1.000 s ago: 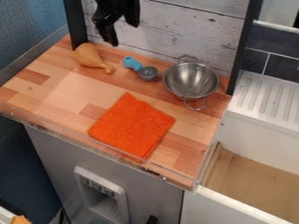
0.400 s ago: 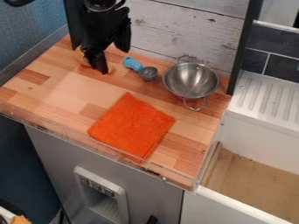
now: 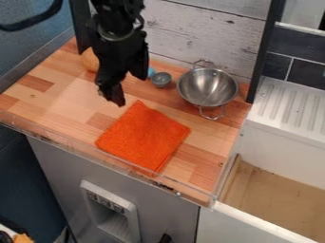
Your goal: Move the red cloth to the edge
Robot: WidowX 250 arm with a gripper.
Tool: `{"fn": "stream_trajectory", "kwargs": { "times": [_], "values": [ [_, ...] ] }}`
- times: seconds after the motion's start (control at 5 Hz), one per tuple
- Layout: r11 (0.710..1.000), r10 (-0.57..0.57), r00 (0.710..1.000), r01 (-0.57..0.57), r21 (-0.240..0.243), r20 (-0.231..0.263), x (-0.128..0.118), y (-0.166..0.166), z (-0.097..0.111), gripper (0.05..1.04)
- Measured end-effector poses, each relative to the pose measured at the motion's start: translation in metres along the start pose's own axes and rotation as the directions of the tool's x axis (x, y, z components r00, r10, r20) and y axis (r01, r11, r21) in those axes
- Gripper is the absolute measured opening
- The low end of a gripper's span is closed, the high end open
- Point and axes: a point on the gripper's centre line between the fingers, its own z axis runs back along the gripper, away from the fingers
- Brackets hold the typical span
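While the gripper (image 3: 128,89) hangs w/ fingers (image 3: 113,92) apart, the red cloth (image 3: 145,136) lies nr the front edge of the worktop (image 3: 70,104), wood showing btwn it & the R edge; behind, a two-handled metal bowl (image 3: 206,88), shiny inside visible, sits nr a small gray cup (image 3: 161,79); white plank wall (image 3: 196,38) at back.

The black arm (image 3: 119,19) hangs down from the top edge, fingers (image 3: 113,91) spread apart.

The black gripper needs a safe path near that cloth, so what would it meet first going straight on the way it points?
Probably the wooden counter, near the far corner of the red cloth. The gripper's height is unclear, so it might catch that corner.
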Motion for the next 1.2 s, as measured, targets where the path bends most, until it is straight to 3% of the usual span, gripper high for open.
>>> {"fn": "stream_trajectory", "kwargs": {
  "times": [0.2,0.8,1.2],
  "values": [
    [1.0,0.0,1.0,0.0,0.009,-0.002,-0.007,0.007,-0.005,0.999],
    [0.995,-0.005,1.0,0.008,0.097,-0.026,-0.032,0.025,-0.041,1.0],
    [0.992,-0.003,1.0,0.001,0.126,0.011,-0.023,0.031,-0.051,1.0]
  ]
}}
